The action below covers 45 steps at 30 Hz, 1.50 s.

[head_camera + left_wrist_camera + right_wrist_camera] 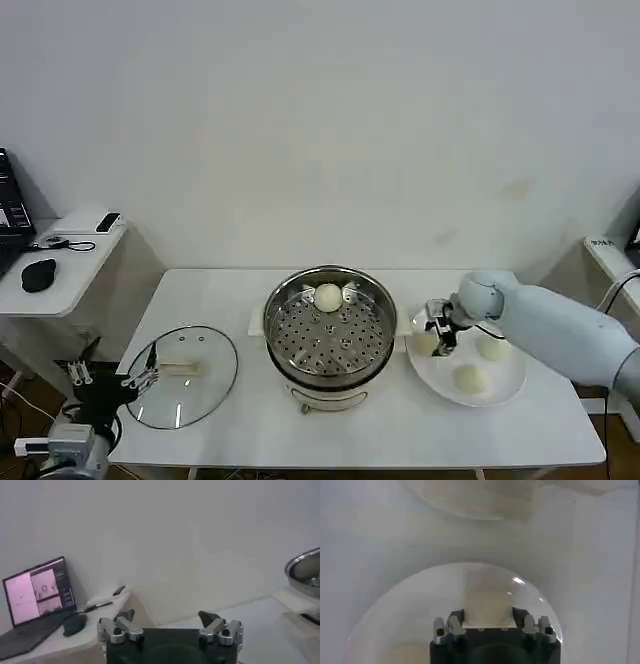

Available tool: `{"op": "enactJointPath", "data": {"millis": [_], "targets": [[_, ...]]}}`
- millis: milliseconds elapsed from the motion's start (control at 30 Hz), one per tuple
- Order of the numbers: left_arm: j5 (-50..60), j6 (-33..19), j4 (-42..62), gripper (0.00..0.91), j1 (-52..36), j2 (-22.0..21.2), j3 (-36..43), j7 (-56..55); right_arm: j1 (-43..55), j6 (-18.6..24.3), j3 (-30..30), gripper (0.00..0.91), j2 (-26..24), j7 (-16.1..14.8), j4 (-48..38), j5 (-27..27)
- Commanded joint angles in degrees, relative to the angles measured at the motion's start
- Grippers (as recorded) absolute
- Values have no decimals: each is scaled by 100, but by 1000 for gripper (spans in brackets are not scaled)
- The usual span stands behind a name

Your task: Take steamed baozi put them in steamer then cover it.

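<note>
steamer [330,335] is shiny polished steel, mirror-ish walls, with a perforated metal tray inside. baozi [328,296] look smooth and matt, soft dough skin. cover [182,375] is clear glass, glossy, thin metal rim. plate [505,383] is glossy white, catches glare. table [220,300] is plain matt white. right gripper [438,338] is black plastic plus bare metal bits.

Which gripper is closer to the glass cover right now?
Left. The left gripper hangs open at the cover's near-left rim; the right gripper is across the steamer, on a baozi.
</note>
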Motion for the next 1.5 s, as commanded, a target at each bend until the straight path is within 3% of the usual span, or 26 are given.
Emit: {"op": "enactJointPath", "data": {"millis": [33, 233, 367, 500, 700, 900, 1167, 1500], "targets": [[-2, -4, 4, 907, 9, 9, -4, -5, 540, -71, -196, 665, -333, -170, 345, 268], [-7, 6, -14, 907, -17, 47, -3, -3, 1301, -73, -647, 665, -810, -242, 869, 554], [1, 8, -14, 907, -58, 58, 68, -5, 2311, -166, -1113, 665, -896, -229, 1058, 915], [-6, 7, -62, 907, -105, 71, 98, -4, 3485, -308, -1701, 665, -720, -175, 1271, 1521], [-20, -3, -46, 907, -179, 66, 96, -17, 4238, -699, -2037, 665, -132, 73, 1628, 2452], [-24, 5, -36, 907, -265, 54, 115, -20, 3979, -1296, -1992, 675, 528, 655, 1965, 3276], [49, -10, -53, 907, -276, 11, 102, -25, 3168, -1872, -1732, 675, 1523, 1295, 1726, 3696], [64, -32, 18, 907, -332, -38, 60, -25, 2583, -2037, -1720, 675, 2377, 1379, 1099, 3816]]}}
